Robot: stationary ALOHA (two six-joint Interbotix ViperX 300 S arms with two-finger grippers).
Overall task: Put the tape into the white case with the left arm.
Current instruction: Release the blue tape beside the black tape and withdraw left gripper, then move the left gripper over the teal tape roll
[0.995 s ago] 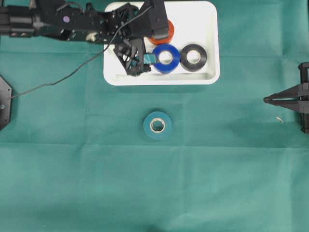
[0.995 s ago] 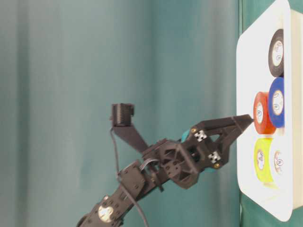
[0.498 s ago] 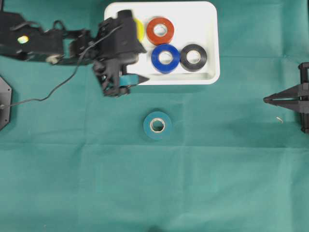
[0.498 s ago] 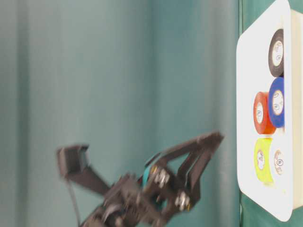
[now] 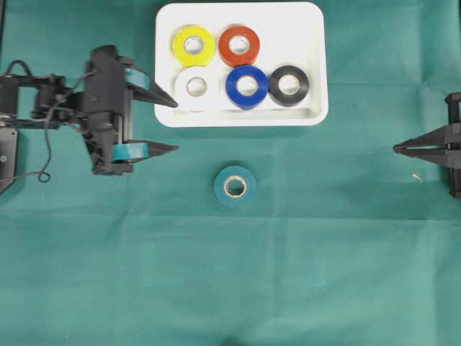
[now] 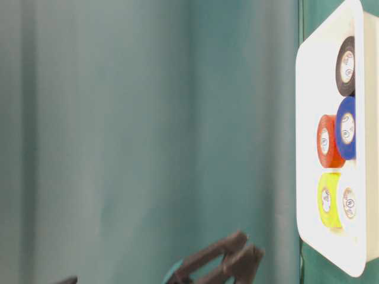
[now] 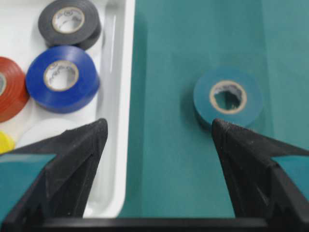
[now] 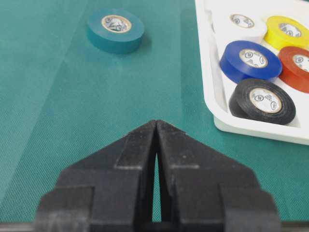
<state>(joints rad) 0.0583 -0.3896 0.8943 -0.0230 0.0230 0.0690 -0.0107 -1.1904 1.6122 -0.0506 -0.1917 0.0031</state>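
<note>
My left gripper (image 5: 171, 124) sits jaws wide apart, holding nothing, beside the white case (image 5: 311, 65). The teal tape (image 5: 235, 187) lies on the cloth just beyond, outside it. Retreat step: I am drawing back, up and away from the case.

You have five tape rolls (image 5: 247, 86) inside the white case (image 5: 311, 58). One loose roll (image 5: 235, 187) lies on the cloth (image 5: 324, 252) outside it — just below the case's near wall.
</note>
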